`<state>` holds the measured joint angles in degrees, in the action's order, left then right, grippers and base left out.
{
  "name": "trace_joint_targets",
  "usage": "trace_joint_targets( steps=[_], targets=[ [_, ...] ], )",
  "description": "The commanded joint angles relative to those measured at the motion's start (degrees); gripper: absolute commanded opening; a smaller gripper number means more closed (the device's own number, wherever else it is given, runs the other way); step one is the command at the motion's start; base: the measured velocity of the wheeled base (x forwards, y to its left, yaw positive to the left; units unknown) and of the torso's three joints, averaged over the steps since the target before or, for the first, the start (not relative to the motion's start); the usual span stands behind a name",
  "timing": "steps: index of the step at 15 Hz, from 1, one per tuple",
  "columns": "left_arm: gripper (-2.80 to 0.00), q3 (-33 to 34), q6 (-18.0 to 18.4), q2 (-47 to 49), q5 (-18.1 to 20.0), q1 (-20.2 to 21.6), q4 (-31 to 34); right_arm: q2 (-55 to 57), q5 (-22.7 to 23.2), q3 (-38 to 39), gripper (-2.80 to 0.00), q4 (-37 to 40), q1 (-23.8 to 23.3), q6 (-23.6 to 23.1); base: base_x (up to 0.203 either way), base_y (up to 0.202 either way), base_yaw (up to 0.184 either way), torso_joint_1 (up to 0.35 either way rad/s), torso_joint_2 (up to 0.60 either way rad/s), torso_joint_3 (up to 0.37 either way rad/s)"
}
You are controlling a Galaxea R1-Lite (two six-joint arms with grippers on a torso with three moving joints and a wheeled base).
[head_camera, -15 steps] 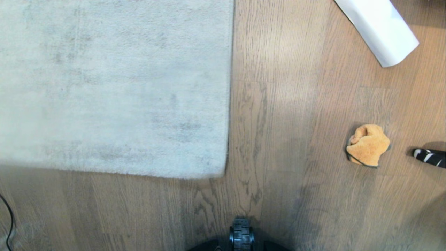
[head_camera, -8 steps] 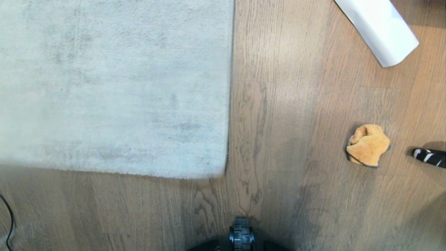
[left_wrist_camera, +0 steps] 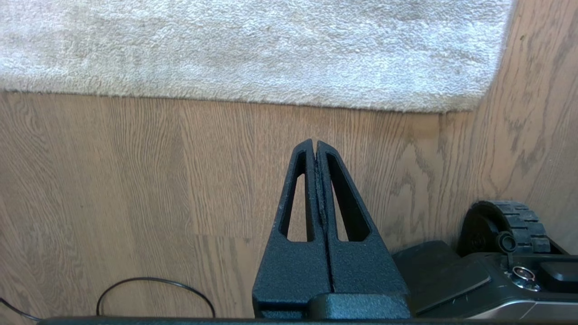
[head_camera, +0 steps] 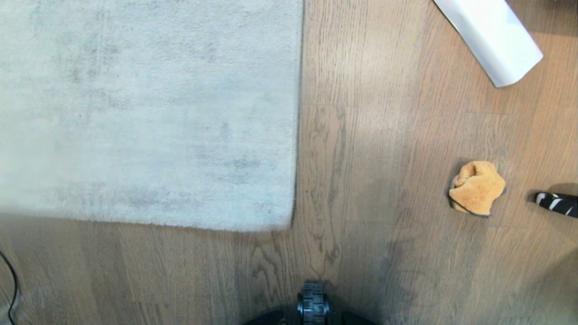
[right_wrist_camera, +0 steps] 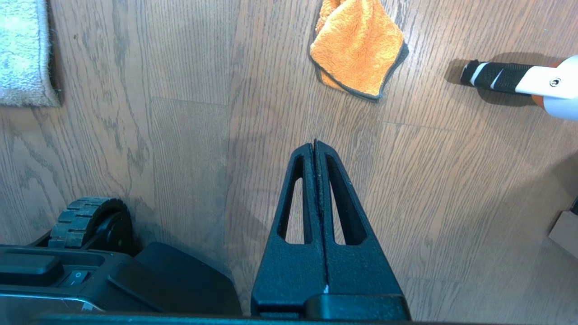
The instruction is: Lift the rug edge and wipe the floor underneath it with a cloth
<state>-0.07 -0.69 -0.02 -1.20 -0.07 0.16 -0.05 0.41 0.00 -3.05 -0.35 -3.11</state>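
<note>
The light grey rug (head_camera: 144, 113) lies flat on the wood-grain floor (head_camera: 361, 180), filling the head view's upper left; its near right corner (head_camera: 284, 223) is ahead of my base. The crumpled orange cloth (head_camera: 476, 188) rests on the floor to the right, apart from the rug. Neither arm shows in the head view. In the left wrist view my left gripper (left_wrist_camera: 314, 143) hangs shut and empty above bare floor, short of the rug edge (left_wrist_camera: 271, 97). My right gripper (right_wrist_camera: 314, 145) is shut and empty, above the floor, with the cloth (right_wrist_camera: 356, 49) some way beyond its tips.
A white rolled sheet (head_camera: 490, 38) lies at the far right. A black-and-white striped handle (head_camera: 556, 203) on a white tool (right_wrist_camera: 548, 83) lies just right of the cloth. My base wheel (head_camera: 312, 304) is at the near edge. A thin black cable (left_wrist_camera: 153, 291) curls on the floor at left.
</note>
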Motion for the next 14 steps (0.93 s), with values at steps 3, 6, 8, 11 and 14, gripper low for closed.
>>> trace_joint_targets(
  steps=[3, 6, 8, 11, 14],
  targets=[
    [-2.80, 0.0, 0.0, 0.0, 0.0, 0.0, 0.0, 0.0, 0.0, 0.0, -2.80, -0.1, 0.0, -0.1, 0.000, 0.000, 0.000, 0.000, 0.00, 0.000],
    [-2.80, 0.0, -0.1, 0.0, 0.0, 0.0, -0.1, 0.0, 0.0, 0.0, -2.80, 0.0, 0.0, -0.1, 0.000, 0.000, 0.000, 0.000, 0.00, 0.000],
    [-2.80, 0.0, -0.1, 0.0, 0.0, 0.0, 0.0, 0.0, 0.0, 0.0, -2.80, 0.0, 0.0, -0.1, 0.000, 0.000, 0.000, 0.000, 0.00, 0.000],
    [-2.80, 0.0, -0.1, 0.0, 0.0, 0.0, -0.1, 0.0, 0.0, 0.0, -2.80, 0.0, 0.0, -0.1, 0.000, 0.000, 0.000, 0.000, 0.00, 0.000],
    [-2.80, 0.0, -0.1, 0.0, 0.0, 0.0, 0.0, 0.0, 0.0, 0.0, -2.80, 0.0, 0.0, -0.1, 0.000, 0.000, 0.000, 0.000, 0.00, 0.000]
  ],
)
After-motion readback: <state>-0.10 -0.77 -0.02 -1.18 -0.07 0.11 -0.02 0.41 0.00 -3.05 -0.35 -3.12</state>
